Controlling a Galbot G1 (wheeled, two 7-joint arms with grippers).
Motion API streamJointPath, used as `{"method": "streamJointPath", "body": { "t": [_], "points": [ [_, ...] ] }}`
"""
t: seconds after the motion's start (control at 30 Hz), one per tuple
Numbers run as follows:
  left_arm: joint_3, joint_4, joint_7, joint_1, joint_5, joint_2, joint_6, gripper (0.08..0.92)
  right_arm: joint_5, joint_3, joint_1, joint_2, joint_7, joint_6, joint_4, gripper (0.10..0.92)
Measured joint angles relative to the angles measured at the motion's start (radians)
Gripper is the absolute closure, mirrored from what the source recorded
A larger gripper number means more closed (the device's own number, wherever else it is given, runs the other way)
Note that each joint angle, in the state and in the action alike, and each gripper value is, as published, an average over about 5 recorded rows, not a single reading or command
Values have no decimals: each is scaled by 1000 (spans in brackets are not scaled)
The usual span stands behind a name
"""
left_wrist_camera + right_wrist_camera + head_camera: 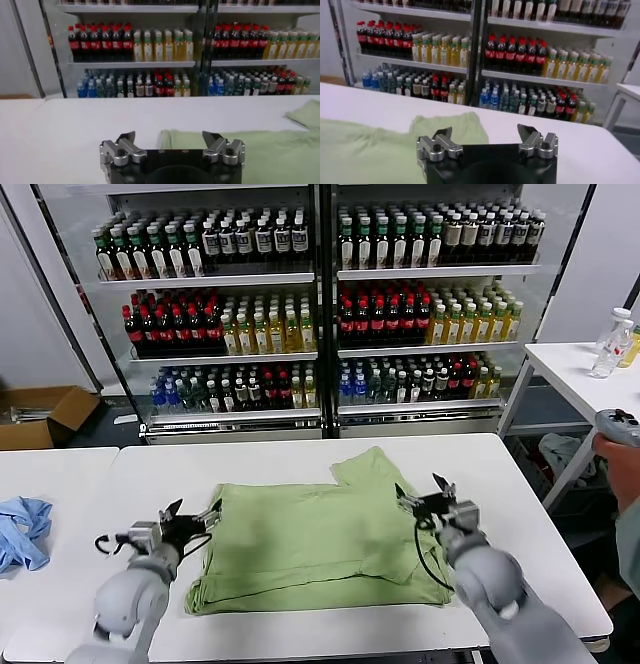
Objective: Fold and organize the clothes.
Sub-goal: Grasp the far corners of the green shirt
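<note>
Both grippers, left (pixel 192 518) and right (pixel 425 494), hover open at opposite edges of the folded green shirt (pixel 320 539)

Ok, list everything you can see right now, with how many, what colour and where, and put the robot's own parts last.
shirt: one, light green, partly folded, middle of the white table.
blue cloth: one, light blue, bunched on the table to the robot's left.
drinks fridge: one, glass-fronted, behind the table, shelves full of bottles, too many to count.
cardboard box: one, brown, on the floor at far left.
clear bottle: at least one, on the side table at right.
left gripper: one, open, at the shirt's left edge.
right gripper: one, open, over the shirt's right side.
</note>
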State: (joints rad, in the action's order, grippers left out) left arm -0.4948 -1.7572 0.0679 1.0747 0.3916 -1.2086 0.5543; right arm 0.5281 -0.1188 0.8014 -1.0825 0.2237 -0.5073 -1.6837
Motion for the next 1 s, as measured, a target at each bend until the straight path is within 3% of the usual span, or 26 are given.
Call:
{"method": "streamJointPath", "body": {
  "t": [0.3,0.53,0.67,1.0],
  "points": [
    [109,216,-4,-177,-13,-13,5,177,-21,83,-202,-98,-21,-17,260,203],
    [150,328,1,-247,5,-19,15,191,-44,103,-274,-165,-46,-23,435,205],
    [157,353,5,-263,20,-16,16,293,-46,111,-302,-192,-66,-23,508,258],
    [157,355,-2,-252,55,-16,16,579,-18,121,-330,-220,-118,-25,596,544]
  ]
}}
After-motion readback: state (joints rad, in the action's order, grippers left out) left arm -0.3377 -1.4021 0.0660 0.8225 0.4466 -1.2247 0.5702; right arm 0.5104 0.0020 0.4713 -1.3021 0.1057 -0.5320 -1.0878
